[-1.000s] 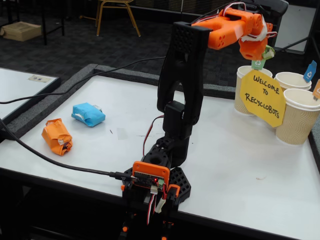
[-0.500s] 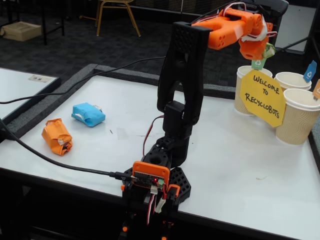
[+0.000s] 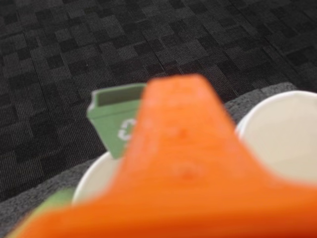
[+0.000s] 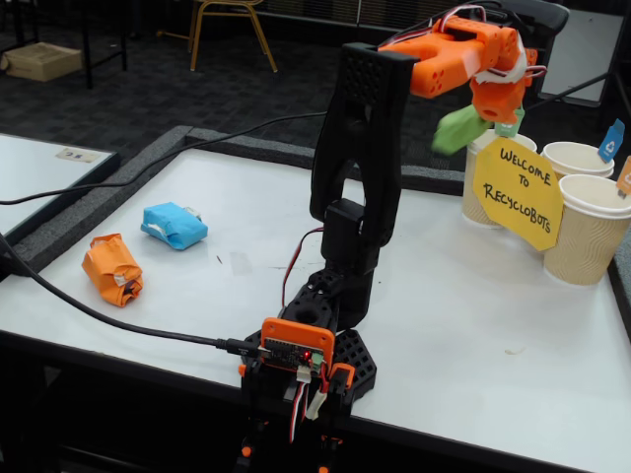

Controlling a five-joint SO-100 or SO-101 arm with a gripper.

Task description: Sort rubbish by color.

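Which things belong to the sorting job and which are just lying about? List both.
Job: green wad, blue wad, orange wad, gripper, paper cups.
Lying about: yellow sign, chair, cardboard box.

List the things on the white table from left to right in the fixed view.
orange wad → light blue wad → arm's base → green wad, in the air by the gripper → yellow sign → front paper cup
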